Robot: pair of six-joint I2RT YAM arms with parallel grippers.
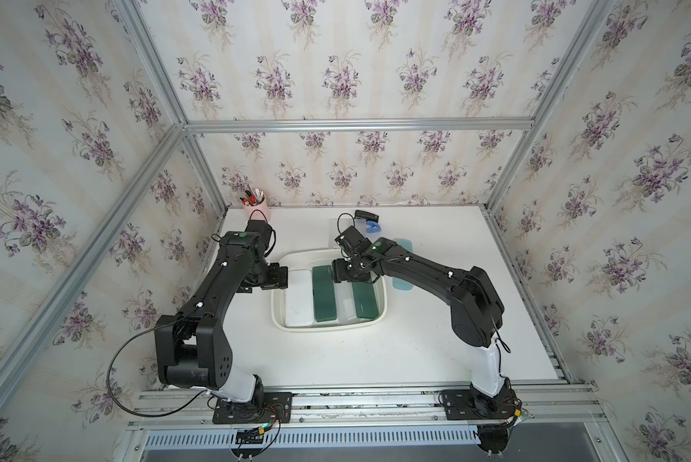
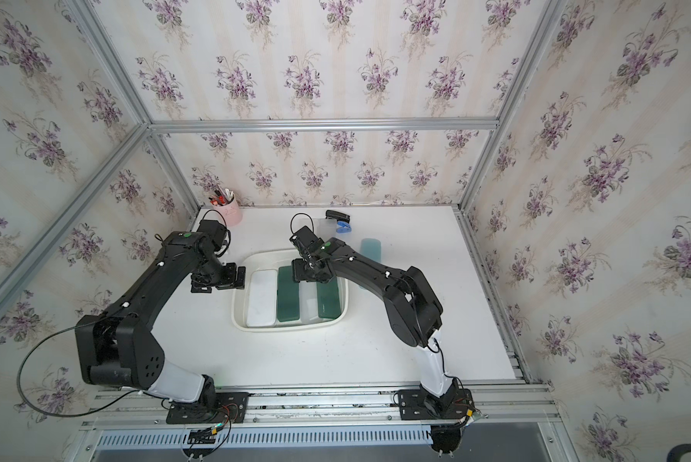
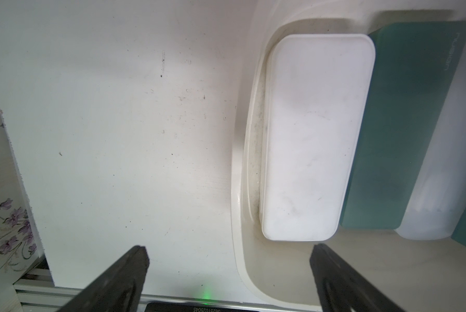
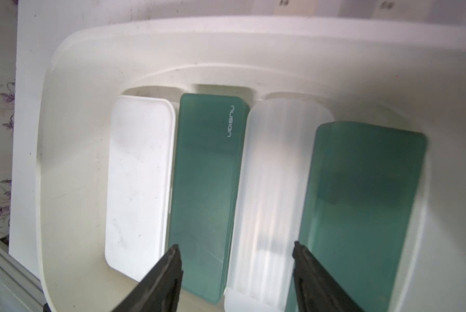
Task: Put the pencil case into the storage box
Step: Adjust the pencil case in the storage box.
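Four cases [image 4: 205, 175] are packed side by side in the box [image 1: 279, 320] to save room. The right gripper [image 4: 237, 251] is held open and empty above them. The left gripper [image 3: 230, 255] is parked open, clear of the left rim. A blue case [image 2: 372, 252] lies outside, to the right.

White storage box [image 1: 328, 327] sits mid-table; inside, side by side: white case [image 1: 299, 298], green case [image 1: 324, 294], frosted case [image 1: 346, 308], second green case [image 1: 363, 300]; pale blue case [image 1: 402, 245] lies just outside.

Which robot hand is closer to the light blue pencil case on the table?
Right. The light blue pencil case lies beside the storage box on the robot's right. The right gripper hovers over the box; the left gripper, at its opposite edge.
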